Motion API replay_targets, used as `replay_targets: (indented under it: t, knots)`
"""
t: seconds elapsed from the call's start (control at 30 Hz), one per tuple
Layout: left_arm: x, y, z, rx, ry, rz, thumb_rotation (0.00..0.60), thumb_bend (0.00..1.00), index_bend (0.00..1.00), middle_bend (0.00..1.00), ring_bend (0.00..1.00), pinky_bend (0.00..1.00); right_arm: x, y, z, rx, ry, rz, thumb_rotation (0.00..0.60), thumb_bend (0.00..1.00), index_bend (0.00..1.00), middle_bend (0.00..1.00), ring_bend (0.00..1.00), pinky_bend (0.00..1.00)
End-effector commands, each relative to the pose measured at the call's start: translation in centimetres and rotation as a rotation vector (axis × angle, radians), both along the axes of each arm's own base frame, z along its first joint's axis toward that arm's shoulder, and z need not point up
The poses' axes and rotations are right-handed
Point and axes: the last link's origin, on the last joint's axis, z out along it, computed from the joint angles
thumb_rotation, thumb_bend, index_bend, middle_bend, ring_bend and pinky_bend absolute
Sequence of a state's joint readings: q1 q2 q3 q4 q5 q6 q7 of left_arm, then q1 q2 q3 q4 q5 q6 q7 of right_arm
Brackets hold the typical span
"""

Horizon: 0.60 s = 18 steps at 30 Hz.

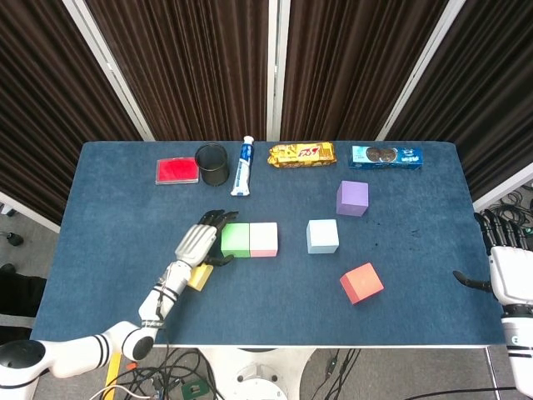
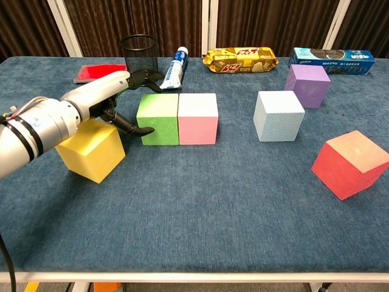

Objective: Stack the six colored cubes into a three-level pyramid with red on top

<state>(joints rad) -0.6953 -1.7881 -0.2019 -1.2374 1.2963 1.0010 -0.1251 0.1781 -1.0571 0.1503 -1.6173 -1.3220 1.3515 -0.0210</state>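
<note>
The green cube (image 1: 236,240) (image 2: 158,118) and pink cube (image 1: 264,239) (image 2: 197,118) sit side by side, touching. My left hand (image 1: 196,243) (image 2: 106,97) hovers open just left of the green cube, its thumb low by the cube's left face, and partly hides the yellow cube (image 1: 200,276) (image 2: 90,149). The light blue cube (image 1: 322,236) (image 2: 278,115), purple cube (image 1: 352,198) (image 2: 307,84) and red cube (image 1: 361,282) (image 2: 351,163) lie apart to the right. My right hand (image 1: 505,265) hangs open off the table's right edge.
Along the far edge stand a red flat box (image 1: 176,170), a black mesh cup (image 1: 212,164) (image 2: 138,53), a toothpaste tube (image 1: 243,166) (image 2: 174,67), a yellow snack pack (image 1: 301,154) (image 2: 240,59) and a blue biscuit pack (image 1: 386,156) (image 2: 331,58).
</note>
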Motion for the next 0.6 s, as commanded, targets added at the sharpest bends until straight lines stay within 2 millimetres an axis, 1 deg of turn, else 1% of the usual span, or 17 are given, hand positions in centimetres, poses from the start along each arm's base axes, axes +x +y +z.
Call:
replay_targets:
  t: [0.03,0.2,0.27,0.33,0.37,0.47,0.5,0.57,0.6]
  knots:
    - [0.1,0.0,0.1,0.003,-0.005,-0.002,0.6,0.23,0.08,0.12,0.01,0.05,0.0,0.0,0.0,0.0,0.0,0.001,0.6,0.0,0.0,0.0,0.0,0.0]
    - [0.3,-0.2,0.8,0.002,-0.027,-0.013,0.6,0.22,0.07,0.09,0.0,0.04,0.2,-0.1,0.0,0.004,0.003,0.006,0.6,0.0,0.0,0.0,0.0,0.0]
    - [0.4,-0.3,1.5,0.013,-0.029,-0.021,0.6,0.22,0.07,0.08,0.0,0.04,0.3,-0.1,0.0,0.011,0.011,0.011,0.6,0.0,0.0,0.0,0.0,0.0]
    - [0.3,-0.5,2.8,0.031,-0.026,-0.027,0.6,0.22,0.07,0.08,0.0,0.04,0.6,-0.3,0.1,0.018,0.022,0.021,0.6,0.0,0.0,0.0,0.0,0.0]
    - [0.2,-0.6,3.4,0.037,-0.026,-0.026,0.6,0.22,0.07,0.08,0.0,0.04,0.8,-0.4,0.1,0.02,0.027,0.027,0.6,0.0,0.0,0.0,0.0,0.0]
    - [-0.4,-0.8,6.4,0.072,-0.042,-0.008,0.6,0.21,0.07,0.08,0.0,0.04,1.6,-1.0,0.3,0.035,0.05,0.054,0.6,0.0,0.0,0.0,0.0,0.0]
    - [-0.8,-0.9,7.8,0.101,-0.056,0.003,0.6,0.2,0.07,0.08,0.0,0.04,2.0,-1.4,0.2,0.049,0.057,0.066,0.6,0.0,0.0,0.0,0.0,0.0]
    - [-1.5,-1.0,10.0,0.155,-0.079,0.023,0.6,0.19,0.07,0.08,0.0,0.04,2.8,-2.1,-0.1,0.084,0.063,0.085,0.6,0.0,0.0,0.0,0.0,0.0]
    - [-2.1,-1.0,11.4,0.195,-0.08,0.029,0.6,0.18,0.07,0.08,0.0,0.05,3.3,-2.7,-0.4,0.111,0.066,0.1,0.6,0.0,0.0,0.0,0.0,0.0]
